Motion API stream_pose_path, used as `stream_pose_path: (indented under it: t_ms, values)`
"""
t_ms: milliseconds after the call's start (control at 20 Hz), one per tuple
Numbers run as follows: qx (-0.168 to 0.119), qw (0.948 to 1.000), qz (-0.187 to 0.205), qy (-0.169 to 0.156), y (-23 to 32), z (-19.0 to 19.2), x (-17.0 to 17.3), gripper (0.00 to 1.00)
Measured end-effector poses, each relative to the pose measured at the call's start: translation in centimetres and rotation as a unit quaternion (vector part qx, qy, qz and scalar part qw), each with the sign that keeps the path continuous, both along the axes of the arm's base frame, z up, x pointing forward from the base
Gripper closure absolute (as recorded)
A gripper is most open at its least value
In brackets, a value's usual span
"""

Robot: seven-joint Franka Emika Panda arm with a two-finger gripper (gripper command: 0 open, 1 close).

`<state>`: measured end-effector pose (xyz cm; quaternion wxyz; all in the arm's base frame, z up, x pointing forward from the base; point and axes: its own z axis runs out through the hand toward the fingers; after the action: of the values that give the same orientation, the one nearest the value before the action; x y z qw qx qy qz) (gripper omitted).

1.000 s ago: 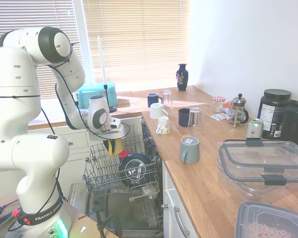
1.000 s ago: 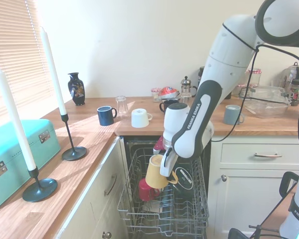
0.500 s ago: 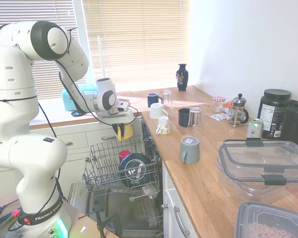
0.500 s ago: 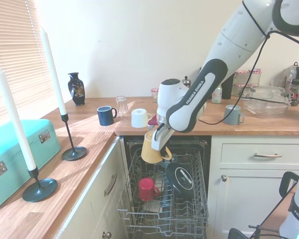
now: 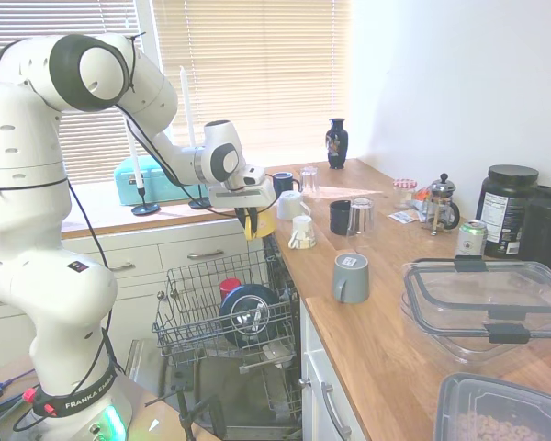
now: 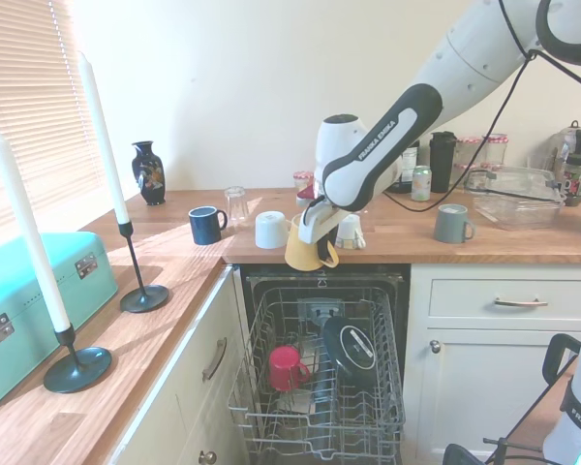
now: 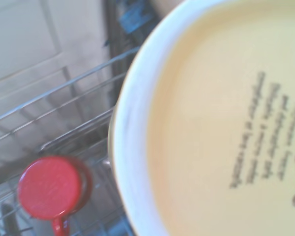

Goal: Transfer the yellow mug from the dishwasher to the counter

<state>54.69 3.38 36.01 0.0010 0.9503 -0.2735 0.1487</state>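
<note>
Raised since the earlier frame, the gripper [image 6: 313, 221] is now seen at counter height, just right of centre in the second exterior view, clamped on the rim of one yellow mug [image 6: 306, 247], which hangs above the dishwasher [image 6: 320, 373] rack beside the counter [image 6: 407, 245] edge. One red mug [image 6: 287, 368] and one dark round lid [image 6: 350, 345] are left in the rack. One white arm is slanting down from the upper right.

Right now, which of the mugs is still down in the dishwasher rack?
The red mug, sitting in the dishwasher rack. The yellow mug hangs in the gripper at counter height; the blue, white and grey ones stand on the counter.
</note>
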Motion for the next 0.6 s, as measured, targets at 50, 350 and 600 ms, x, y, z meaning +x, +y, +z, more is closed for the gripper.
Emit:
stream_pose_path:
  t_ms: [50,350,600]
  values:
    - [-0.001,1.0,-0.004,0.001,-0.4,0.3,0.2,1.0]
    - [-0.006,0.9994,-0.032,0.014,-3.0,0.6,2.5,1.0]
    - [-0.011,0.9986,-0.048,0.021,-4.8,0.3,4.9,1.0]
